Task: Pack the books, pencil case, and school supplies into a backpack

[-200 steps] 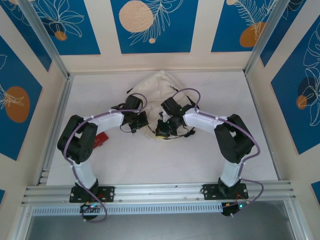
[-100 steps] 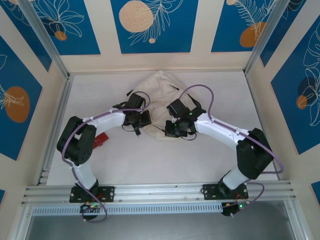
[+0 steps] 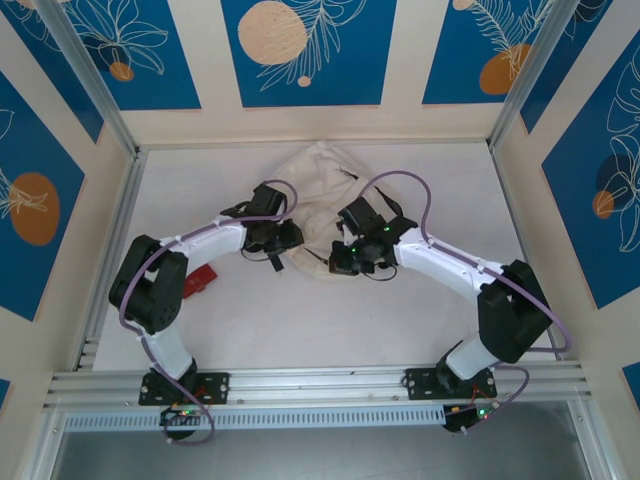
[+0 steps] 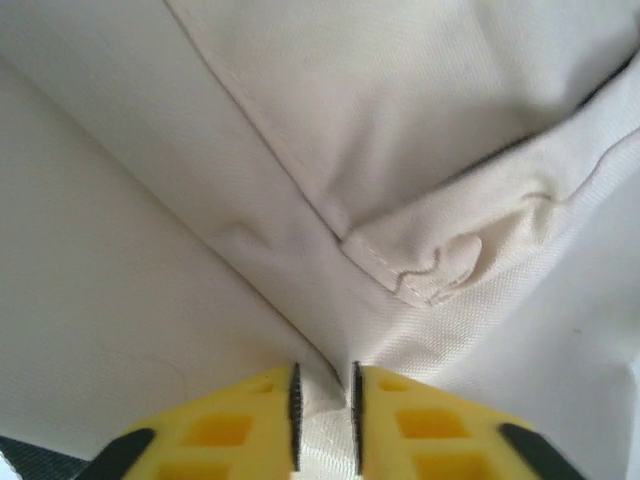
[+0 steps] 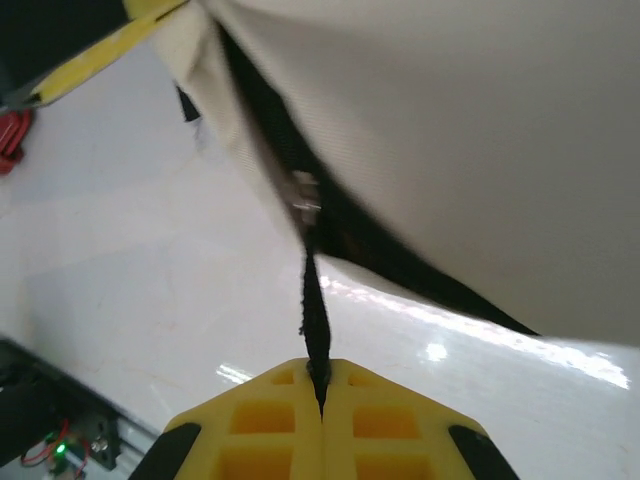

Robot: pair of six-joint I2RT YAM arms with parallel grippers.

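Left fingers [image 4: 262, 420] open slightly at the cream-beige canvas backpack [image 3: 318, 175]; right fingers [image 5: 285, 410] clamp its 5 o'clock black zipper cord [image 5: 314, 305], which may slip under tension.

No readable text or labels.

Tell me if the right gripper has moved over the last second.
Yes. The right gripper has shifted slightly right, toward the right-hand frame rail, shut on the zipper pull.

Left claw [image 3: 283, 244], right claw [image 3: 338, 263] at backpack [image 3: 316, 168] near edge.
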